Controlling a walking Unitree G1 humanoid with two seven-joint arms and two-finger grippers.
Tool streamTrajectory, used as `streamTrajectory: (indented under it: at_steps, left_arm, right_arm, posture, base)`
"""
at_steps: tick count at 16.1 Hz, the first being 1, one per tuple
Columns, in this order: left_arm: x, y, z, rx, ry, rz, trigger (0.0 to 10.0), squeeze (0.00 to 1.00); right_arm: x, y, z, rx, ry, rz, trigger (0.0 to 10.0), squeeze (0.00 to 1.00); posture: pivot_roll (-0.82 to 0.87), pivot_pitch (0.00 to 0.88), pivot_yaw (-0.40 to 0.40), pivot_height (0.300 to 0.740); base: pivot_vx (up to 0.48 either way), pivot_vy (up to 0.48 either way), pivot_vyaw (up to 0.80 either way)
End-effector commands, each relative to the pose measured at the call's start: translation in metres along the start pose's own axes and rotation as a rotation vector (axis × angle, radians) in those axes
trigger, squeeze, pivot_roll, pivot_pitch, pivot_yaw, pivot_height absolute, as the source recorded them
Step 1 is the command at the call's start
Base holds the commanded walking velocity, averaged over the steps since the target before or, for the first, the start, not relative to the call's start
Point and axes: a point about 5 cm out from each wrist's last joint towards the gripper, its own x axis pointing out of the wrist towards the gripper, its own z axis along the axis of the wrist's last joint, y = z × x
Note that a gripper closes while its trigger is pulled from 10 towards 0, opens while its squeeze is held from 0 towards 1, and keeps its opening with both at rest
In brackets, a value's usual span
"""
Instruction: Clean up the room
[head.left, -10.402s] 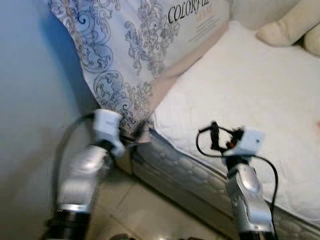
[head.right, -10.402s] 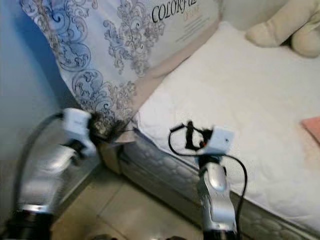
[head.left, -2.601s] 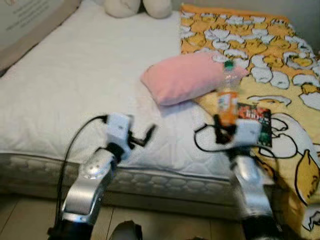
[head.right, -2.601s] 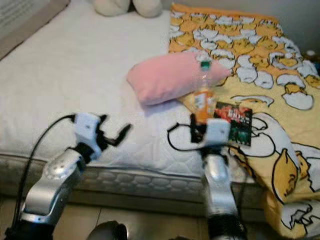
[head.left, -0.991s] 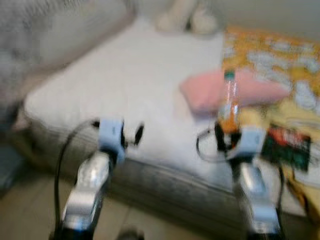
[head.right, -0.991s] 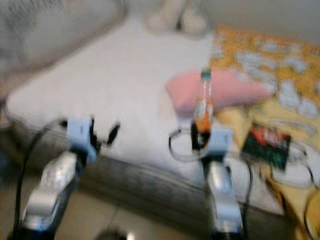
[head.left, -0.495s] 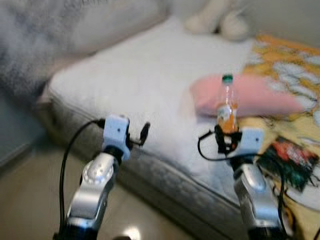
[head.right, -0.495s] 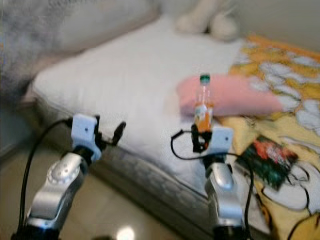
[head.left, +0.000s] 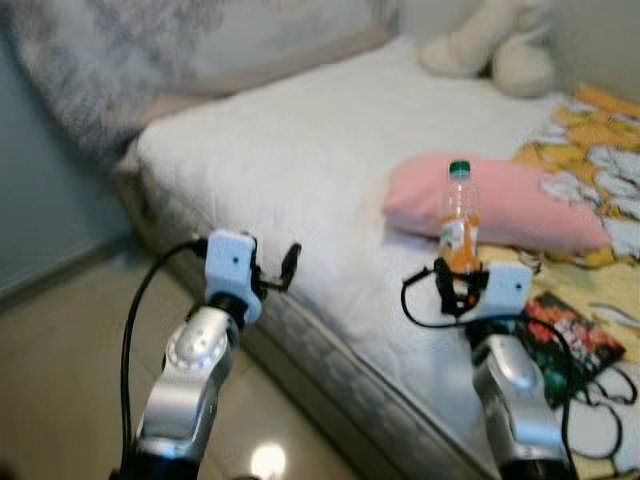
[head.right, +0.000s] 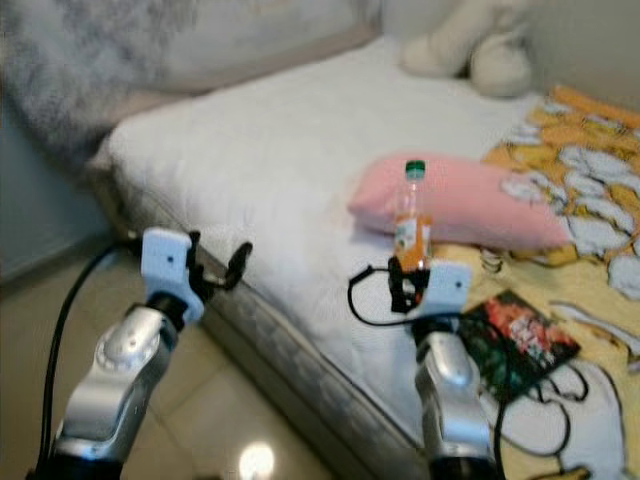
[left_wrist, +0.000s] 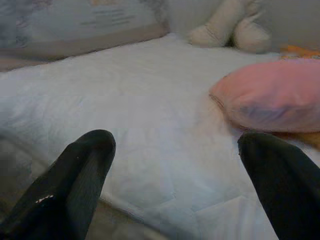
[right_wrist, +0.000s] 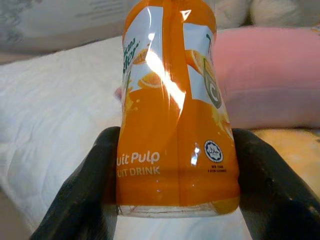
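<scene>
A bed (head.left: 330, 190) with a white quilted mattress runs across the scene, its near corner pointing toward the tiled floor (head.left: 60, 370) on the robot's left. A large patterned pillow (head.left: 180, 50) leans along the head edge of the bed, at the far left. A yellow blanket (head.right: 600, 190) printed with white shapes covers the right side of the bed. A pink pillow (head.left: 500, 200) lies near the middle of the bed, its right end touching the blanket's edge. A cream plush toy (head.left: 495, 45) sits at the far edge of the bed, beyond the pink pillow.

A dark packet (head.right: 515, 340) with red print lies flat on the blanket close to the bed's near edge, just right of the right arm, with black lines printed on the blanket beside it.

The right tool (right_wrist: 172, 170) is clamped on an orange drink bottle (head.right: 410, 225), one black finger (right_wrist: 87, 185) pressed against each side of its lower body. The bottle is upright with a green cap, held above the near edge of the bed in front of the pink pillow. Its label reads "Fruit Pulp" and "fruit drink".

The left tool (left_wrist: 175, 170) is held out over the near corner of the bed, its fingers (left_wrist: 75, 175) spread wide with nothing between them; the white mattress shows through the gap.
</scene>
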Motion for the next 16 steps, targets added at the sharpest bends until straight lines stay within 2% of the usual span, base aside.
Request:
streamTrajectory:
  at_steps: [1,5,11,12,13,14,16]
  left_arm:
    - [0.001,0.004,0.004,0.001,-0.013,0.006,10.0,0.00]
    - [0.001,0.002,0.003,0.029,-0.007,0.012,10.0,0.00]
    - [0.002,0.000,0.001,0.018,-0.002,0.003,10.0,0.00]
    - [0.003,0.003,-0.001,0.027,0.015,0.032,10.0,0.00]
    - [0.002,0.017,-0.009,0.015,0.053,0.112,10.0,0.00]
    - [0.000,0.024,-0.012,0.003,0.070,0.145,10.0,0.00]
    - [-0.010,0.040,-0.018,0.010,0.083,0.229,10.0,0.00]
  right_arm:
    - [0.002,0.005,0.002,0.021,-0.009,0.014,0.0,0.00]
    - [0.003,0.000,0.001,0.049,0.002,-0.004,0.0,0.00]
    - [0.005,0.000,-0.001,0.052,0.012,0.007,0.0,0.00]
    - [0.005,-0.001,0.000,0.047,0.008,0.008,0.0,0.00]
    - [0.001,-0.006,0.003,0.047,-0.015,-0.024,0.0,0.00]
    - [-0.001,-0.009,0.004,0.043,-0.028,-0.042,0.0,0.00]
    - [-0.006,-0.013,0.002,0.036,-0.035,-0.067,0.0,0.00]
  posture:
    - [0.02,0.000,-0.005,0.731]
    - [0.02,0.000,-0.003,0.731]
    - [0.02,0.000,-0.002,0.731]
    - [0.01,0.000,-0.001,0.731]
    - [0.00,0.000,0.001,0.731]
    - [0.00,0.000,0.001,0.731]
    - [0.00,0.000,0.005,0.731]
  base:
    - [-0.296,0.000,0.55]
    - [-0.298,0.381,0.53]
    - [-0.314,0.365,0.52]
    - [0.000,0.000,0.52]
    - [0.000,0.000,0.52]
    - [0.000,0.000,0.52]
    - [0.000,0.000,0.52]
